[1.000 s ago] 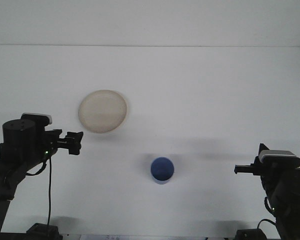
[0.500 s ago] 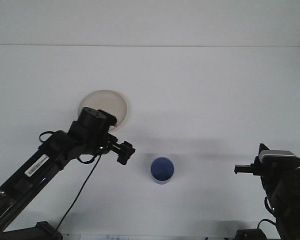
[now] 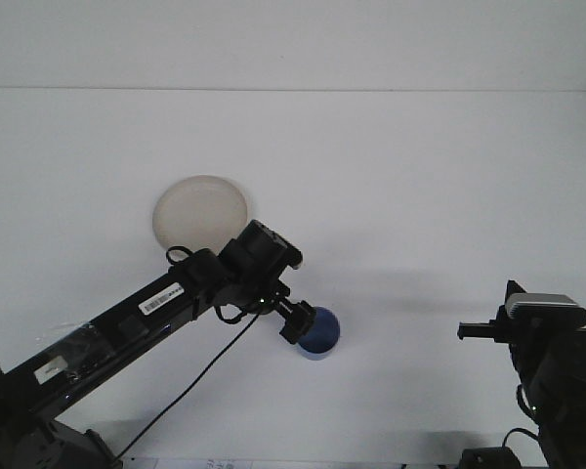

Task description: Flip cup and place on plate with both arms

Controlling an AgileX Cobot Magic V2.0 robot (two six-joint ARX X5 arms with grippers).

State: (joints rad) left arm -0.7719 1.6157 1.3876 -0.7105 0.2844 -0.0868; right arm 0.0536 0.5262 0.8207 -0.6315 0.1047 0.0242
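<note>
A blue cup (image 3: 321, 333) stands on the white table, mouth upward, just right of centre near the front. My left arm stretches diagonally from the bottom left, and its gripper (image 3: 295, 323) sits right at the cup's left rim, partly covering it; whether it touches the cup is unclear. A cream round plate (image 3: 197, 211) lies on the table behind and to the left of the cup, with its lower right edge hidden by the left arm. My right gripper (image 3: 466, 332) hovers at the far right, well apart from the cup.
A black cable (image 3: 190, 385) hangs under the left arm toward the front edge. The table's back edge meets a pale wall (image 3: 293, 44).
My left arm has swung from the far left across the front of the plate to the cup's left rim. The right arm, cup and plate have stayed where they were.
</note>
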